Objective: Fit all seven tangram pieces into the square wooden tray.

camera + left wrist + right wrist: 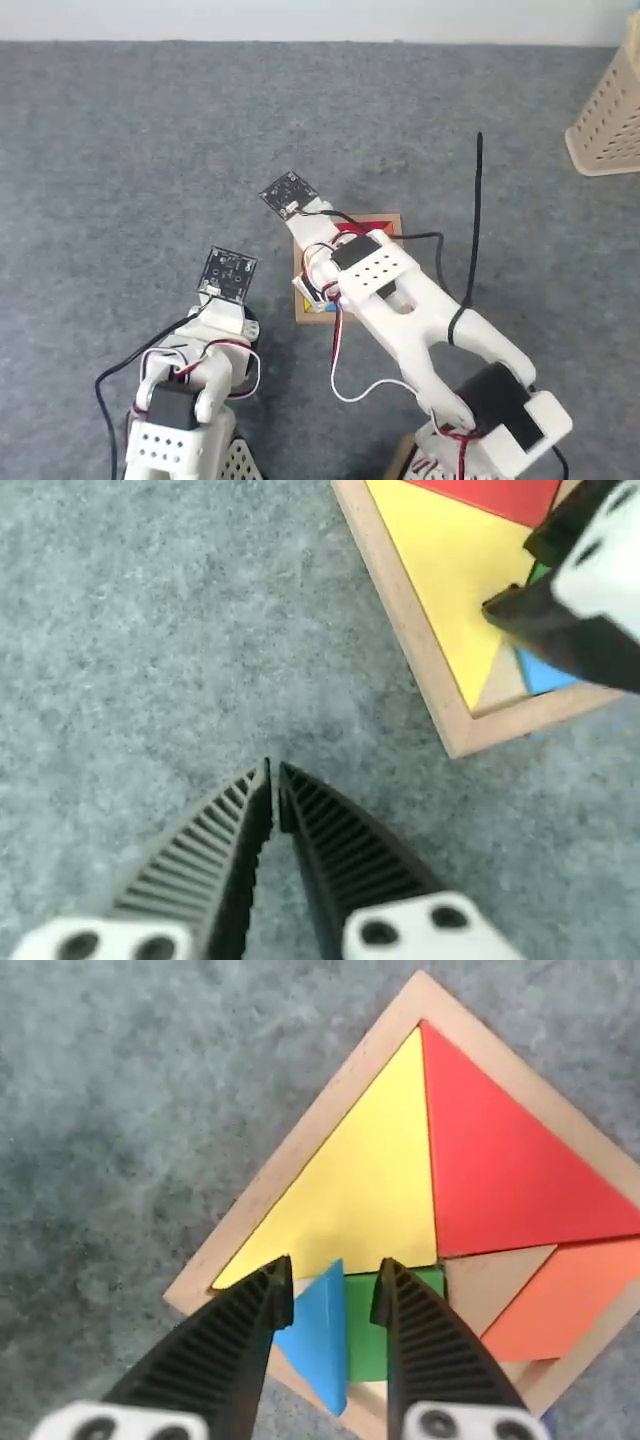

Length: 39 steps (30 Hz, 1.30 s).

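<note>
Two ribbed fingers (pixel 240 1340) of the right gripper (pixel 335 1270) stand partly apart over the nearest corner of the square wooden tray (pixel 300 1155), clamped on nothing. Between them sits the blue triangle (pixel 318 1340), its long axis running along the fingers and its sharp tip pointing ahead; it lies against one finger, with the green piece (pixel 362 1330) under the other. Whether it lies flat cannot be told. Just ahead of the fingertips is the yellow triangle (pixel 350 1190), edge to edge with the red triangle (pixel 500 1170). A bare patch of the tray's floor and an orange piece (pixel 570 1300) lie off to one side.

From above, the right arm (pixel 420 320) stretches forward, its wrist covering most of the tray. The left arm (pixel 190 390) is folded back. The left gripper (pixel 275 770) is almost closed and empty above grey carpet (pixel 150 630). The tray's corner lies ahead of it and apart.
</note>
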Motion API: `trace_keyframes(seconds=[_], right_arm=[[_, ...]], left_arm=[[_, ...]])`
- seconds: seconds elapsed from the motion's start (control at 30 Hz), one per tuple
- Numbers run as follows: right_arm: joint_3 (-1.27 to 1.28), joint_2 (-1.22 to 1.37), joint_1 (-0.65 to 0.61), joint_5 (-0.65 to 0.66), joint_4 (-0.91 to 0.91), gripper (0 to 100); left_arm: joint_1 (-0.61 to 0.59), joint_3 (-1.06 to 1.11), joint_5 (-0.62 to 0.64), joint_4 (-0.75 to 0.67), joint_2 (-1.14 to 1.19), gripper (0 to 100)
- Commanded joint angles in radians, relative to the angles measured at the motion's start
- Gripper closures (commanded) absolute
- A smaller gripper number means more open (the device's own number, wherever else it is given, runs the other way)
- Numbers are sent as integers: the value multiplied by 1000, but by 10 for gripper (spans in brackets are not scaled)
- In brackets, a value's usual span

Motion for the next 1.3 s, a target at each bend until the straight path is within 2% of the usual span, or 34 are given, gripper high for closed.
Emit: trace_keyframes(seconds=[0.0, 0.23, 0.37, 0.43, 0.8, 0.93, 1.0, 1.17, 1.27], right_arm=[[-48, -2, -5, -8, -16, 858], [-110, 125, 54, -11, -2, 868], [-146, 127, 142, -14, 4, 996], [-146, 127, 183, -18, -1, 980], [-196, 127, 277, -281, 59, 991], [-218, 127, 288, -299, 94, 991], [-224, 107, 280, -262, 117, 991], [-153, -50, 234, 31, 203, 991], [-9, -117, 232, 126, 170, 991]], left_arm=[[-3, -18, 6, 6, -20, 988], [-3, -18, 6, 6, -20, 988], [-3, -18, 6, 6, -20, 988], [-3, -18, 6, 6, -20, 988], [-3, -18, 6, 6, -20, 988], [-3, -18, 6, 6, -20, 988], [-3, -18, 6, 6, -20, 988], [-3, -18, 6, 6, -20, 988], [-3, -18, 6, 6, -20, 988]])
